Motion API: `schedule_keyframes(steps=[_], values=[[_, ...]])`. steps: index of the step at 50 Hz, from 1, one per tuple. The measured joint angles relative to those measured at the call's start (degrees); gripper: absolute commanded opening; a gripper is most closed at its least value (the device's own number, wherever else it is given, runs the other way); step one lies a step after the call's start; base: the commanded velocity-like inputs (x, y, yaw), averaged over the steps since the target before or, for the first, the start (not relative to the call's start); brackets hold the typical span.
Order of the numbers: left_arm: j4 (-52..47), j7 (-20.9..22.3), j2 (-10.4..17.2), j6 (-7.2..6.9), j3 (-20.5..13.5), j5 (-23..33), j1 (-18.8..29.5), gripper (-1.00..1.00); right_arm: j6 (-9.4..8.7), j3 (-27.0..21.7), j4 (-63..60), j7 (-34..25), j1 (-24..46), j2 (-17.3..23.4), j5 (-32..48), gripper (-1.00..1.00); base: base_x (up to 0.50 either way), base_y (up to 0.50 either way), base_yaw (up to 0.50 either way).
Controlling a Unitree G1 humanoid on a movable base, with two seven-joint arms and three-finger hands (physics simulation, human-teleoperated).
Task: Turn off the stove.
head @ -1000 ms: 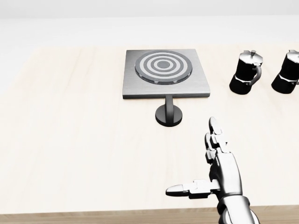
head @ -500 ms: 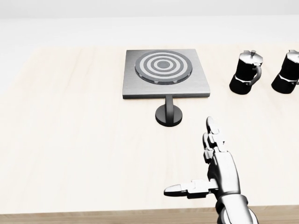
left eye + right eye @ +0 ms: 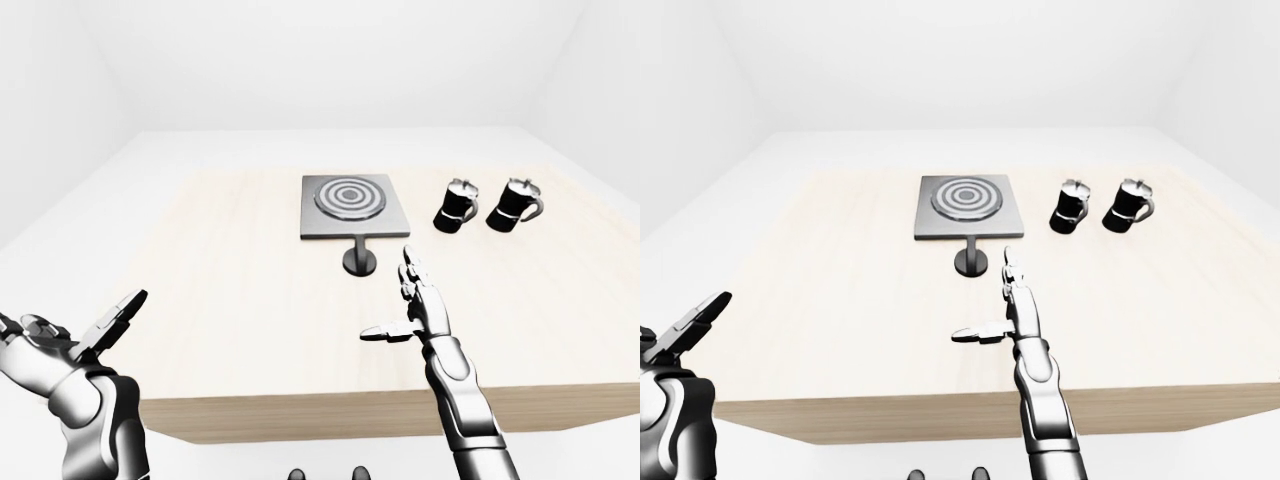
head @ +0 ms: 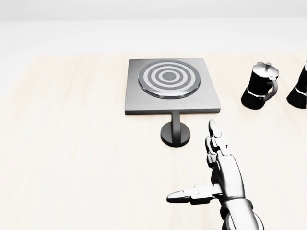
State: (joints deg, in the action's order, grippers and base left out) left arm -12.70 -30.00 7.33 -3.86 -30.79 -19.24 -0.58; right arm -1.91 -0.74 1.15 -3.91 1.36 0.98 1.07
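Observation:
The stove (image 4: 170,86) is a grey square plate with a ringed burner (image 4: 169,76), at the upper middle of the head view. Its round black knob (image 4: 175,134) stands on the table just below the plate, joined to it by a short stem. My right hand (image 4: 204,165) is open, fingers pointing up and thumb out to the left. It hovers below and to the right of the knob, apart from it. My left hand (image 3: 85,335) is open at the lower left of the left-eye view, off the table's edge.
Two black moka pots (image 3: 458,204) (image 3: 512,203) stand to the right of the stove. The light wooden table (image 3: 230,290) ends in an edge near the bottom of the eye views. White floor and walls surround it.
The whole head view has shifted: the stove, knob and pots sit lower and larger, so the camera has moved closer. My right hand has crept up a little towards the knob.

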Motion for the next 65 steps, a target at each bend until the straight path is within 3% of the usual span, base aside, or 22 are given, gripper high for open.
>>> schedule_keyframes(steps=[30,51,65], values=[[0.56,0.00,0.35,0.27,0.05,-0.52,0.56,1.00,-0.07,-0.02,0.44,-0.16,0.22,-0.07,-0.03,1.00,0.48,0.00,0.00],[0.90,0.00,0.68,-0.82,0.17,-0.45,0.86,1.00,-1.30,-1.16,7.72,0.12,3.25,-0.07,-3.80,1.00,0.02,0.00,0.00],[1.38,0.00,0.72,-0.48,0.31,-0.17,0.97,1.00,-3.09,-1.19,11.50,0.53,5.24,0.13,-5.08,1.00,0.00,0.00,0.00]])
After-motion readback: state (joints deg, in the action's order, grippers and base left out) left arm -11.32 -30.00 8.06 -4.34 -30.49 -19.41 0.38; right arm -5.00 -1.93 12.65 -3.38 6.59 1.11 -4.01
